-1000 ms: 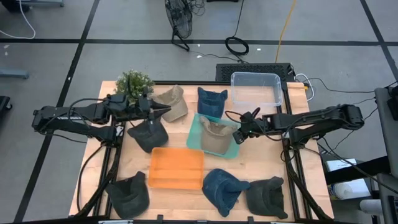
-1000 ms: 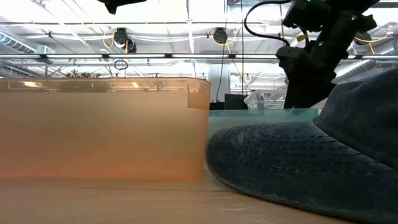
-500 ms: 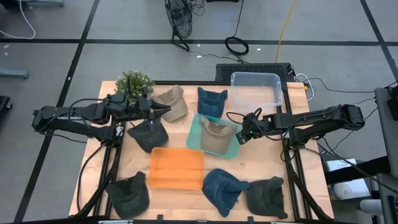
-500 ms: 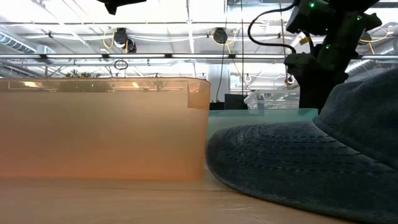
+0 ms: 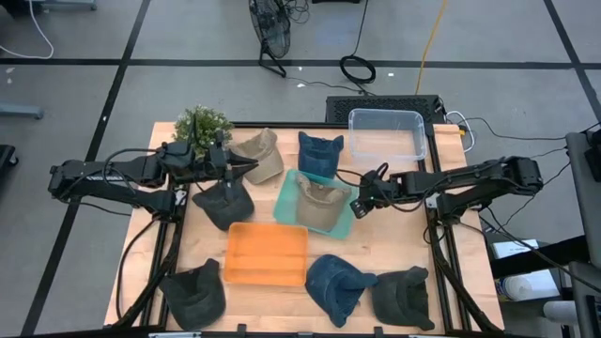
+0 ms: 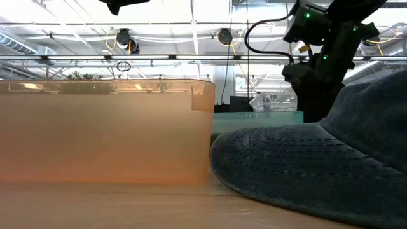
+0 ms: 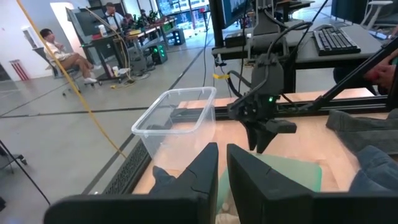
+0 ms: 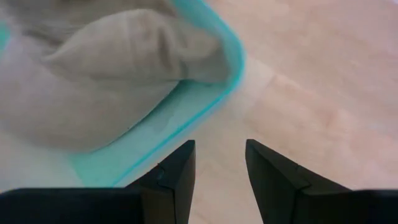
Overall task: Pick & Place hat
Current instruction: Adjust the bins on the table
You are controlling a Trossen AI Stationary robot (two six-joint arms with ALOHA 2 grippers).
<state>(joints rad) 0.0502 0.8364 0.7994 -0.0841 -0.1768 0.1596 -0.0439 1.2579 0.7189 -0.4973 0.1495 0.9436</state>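
Wooden tabletop (image 5: 376,246) on a grey shop floor, seen from above with both arms reaching in from its two side edges. A teal bin (image 5: 287,199) near the middle of the table holds a tan hat (image 5: 317,202), which lies wholly inside its walls. The right gripper (image 5: 357,205) hovers just beside the bin's wall on the side facing the right edge, with its fingers (image 8: 171,171) parted to a moderate gap and nothing between them; the right wrist view shows bare wood under the gap and the bin's rim with the tan cloth just ahead. The left gripper (image 5: 252,166) sits near the far left corner, close to a potted plant (image 5: 202,125), over a second tan hat (image 5: 263,155) and above a dark grey hat (image 5: 225,202); its fingers (image 7: 202,168) are drawn narrow with only a slit between them, and no cloth is seen in them. An orange bin (image 5: 267,253) toward the near edge and a clear bin (image 5: 386,133) at the far right corner appear empty. A blue hat (image 5: 319,152) at the far edge, another blue hat (image 5: 336,280) and two dark hats (image 5: 194,292) (image 5: 405,296) along the near edge lie loose on the wood. Judged from this layout, one hat is placed and several remain to be sorted.
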